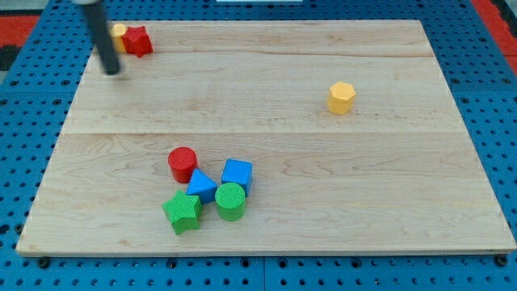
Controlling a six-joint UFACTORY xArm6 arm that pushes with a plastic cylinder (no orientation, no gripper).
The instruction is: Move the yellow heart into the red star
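My tip stands just below the small yellow heart block, which touches the red star block; no jaws exist here, so nothing is held.

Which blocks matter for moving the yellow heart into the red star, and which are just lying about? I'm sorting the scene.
In the job:
yellow heart, at the view's top left
red star, touching it
my tip, just below the pair

Lying about:
yellow hexagon
red cylinder
blue cube
blue triangle
green cylinder
green star
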